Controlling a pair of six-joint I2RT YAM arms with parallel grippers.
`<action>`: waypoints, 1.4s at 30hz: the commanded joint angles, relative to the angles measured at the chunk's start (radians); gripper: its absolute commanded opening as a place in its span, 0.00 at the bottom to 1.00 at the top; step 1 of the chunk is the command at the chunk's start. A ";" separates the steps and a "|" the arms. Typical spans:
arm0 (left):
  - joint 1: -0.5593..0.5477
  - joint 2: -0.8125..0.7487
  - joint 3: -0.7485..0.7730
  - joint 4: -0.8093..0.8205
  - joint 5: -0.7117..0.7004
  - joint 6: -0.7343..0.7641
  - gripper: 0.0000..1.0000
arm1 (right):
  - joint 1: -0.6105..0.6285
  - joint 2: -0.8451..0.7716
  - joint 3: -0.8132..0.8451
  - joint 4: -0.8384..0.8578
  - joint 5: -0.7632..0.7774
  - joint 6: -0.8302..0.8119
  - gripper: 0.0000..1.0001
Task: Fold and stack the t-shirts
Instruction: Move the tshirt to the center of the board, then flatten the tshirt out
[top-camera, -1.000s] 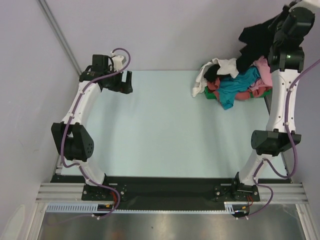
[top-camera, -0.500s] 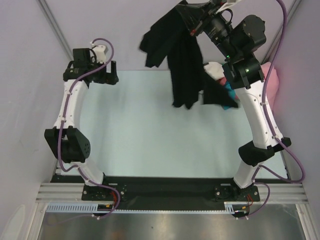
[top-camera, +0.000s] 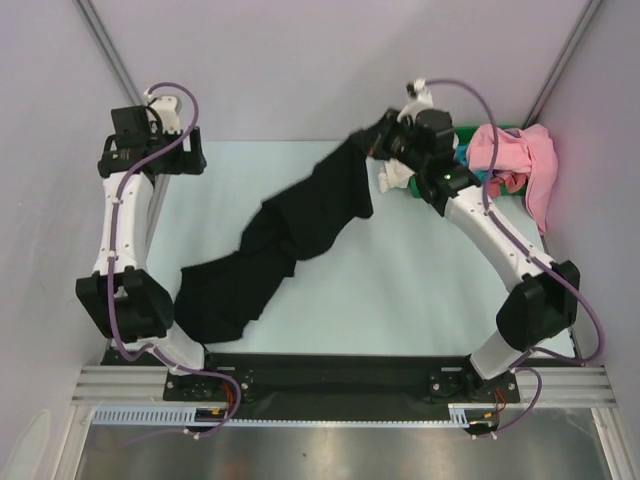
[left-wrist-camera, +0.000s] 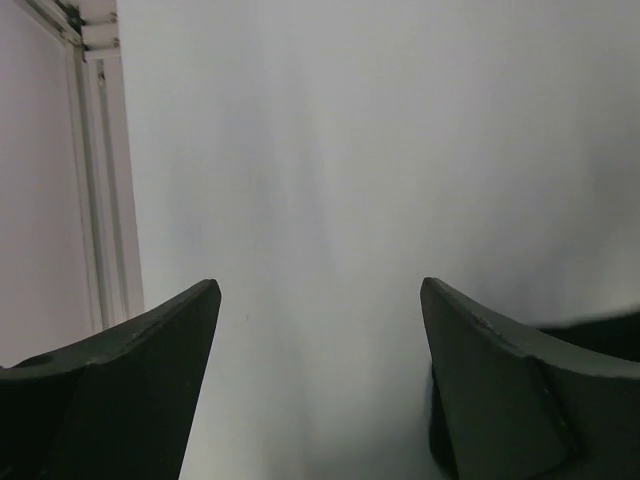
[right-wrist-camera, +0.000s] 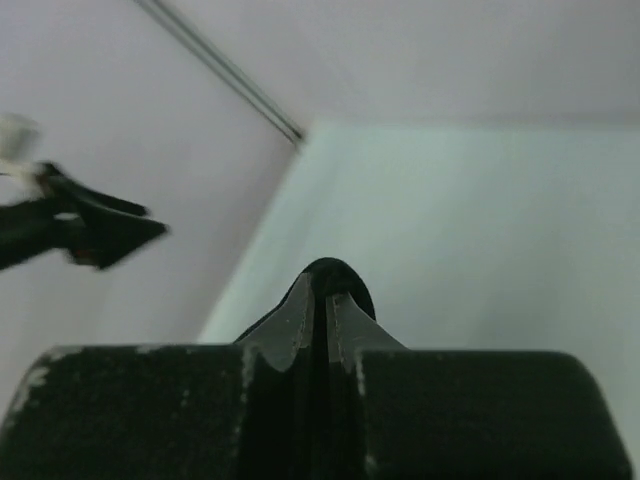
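Observation:
A black t-shirt (top-camera: 290, 240) lies stretched in a long diagonal strip across the table, from the near left to the far middle. My right gripper (top-camera: 385, 143) is shut on its far end, and a fold of black cloth (right-wrist-camera: 340, 280) shows pinched between the closed fingers in the right wrist view. A pile with a pink shirt (top-camera: 510, 155), a bit of teal (top-camera: 478, 172) and white cloth (top-camera: 392, 178) sits at the far right. My left gripper (top-camera: 188, 160) is open and empty at the far left; its fingers (left-wrist-camera: 150, 380) stand wide apart facing in over the table.
The pale table (top-camera: 400, 290) is walled at the back and both sides. A metal post (top-camera: 110, 50) stands in the far left corner. The right arm's elbow (top-camera: 535, 305) is over the near right of the table.
My right gripper has swung the black shirt from high over the pile, leftward and down, so it now lies draped across the table. The left arm has drawn back toward the far left wall.

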 joint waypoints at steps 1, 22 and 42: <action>-0.037 -0.011 -0.070 -0.042 0.041 0.080 0.86 | -0.061 0.003 -0.148 -0.075 0.059 0.066 0.07; -0.214 -0.032 -0.732 -0.102 -0.168 0.448 0.82 | 0.067 0.235 -0.179 -0.603 0.248 -0.313 0.69; -0.223 -0.109 -0.622 0.010 -0.222 0.350 0.00 | 0.109 0.283 0.082 -0.721 0.399 -0.344 0.00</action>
